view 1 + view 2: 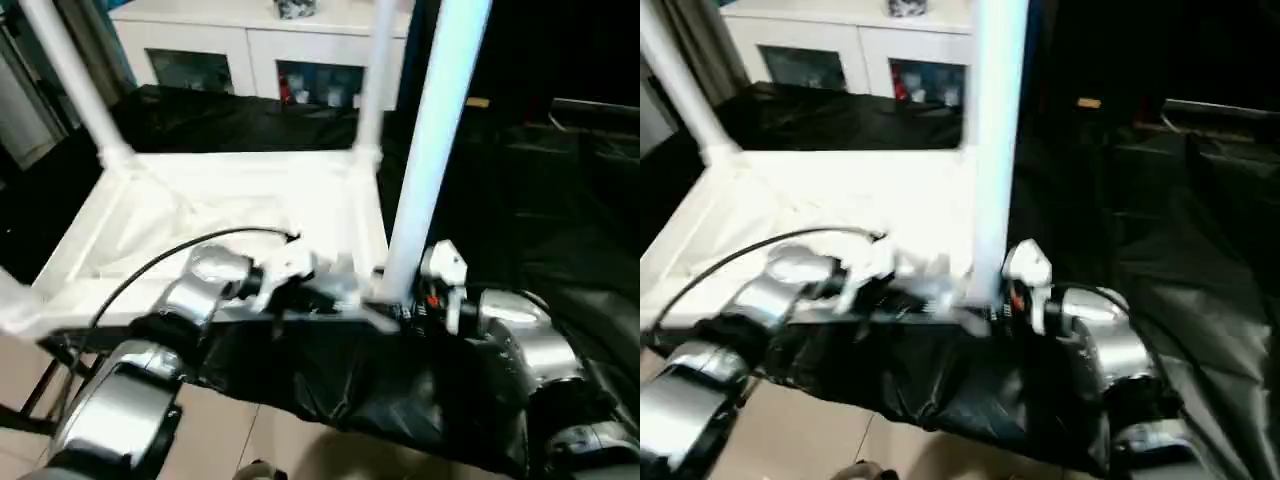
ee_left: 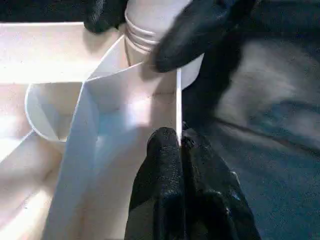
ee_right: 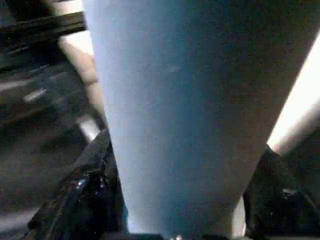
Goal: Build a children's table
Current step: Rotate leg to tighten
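left gripper (image 2: pixel 179 150) pinching tabletop (image 1: pixel 230 215) near rim, fingers closed on it. right gripper (image 1: pixel 415 295) straddling near-right leg (image 1: pixel 437 130), fingers either side; grip unclear.

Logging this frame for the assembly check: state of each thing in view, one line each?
Tabletop: upside down on the black-covered work table, ribbed underside up.
Near leg: upright at the near right corner socket, between the right gripper's fingers.
Two far legs: standing upright in the far corner sockets.
Left gripper: shut on the tabletop's thin rim.
Cabinet: glass doors closed.
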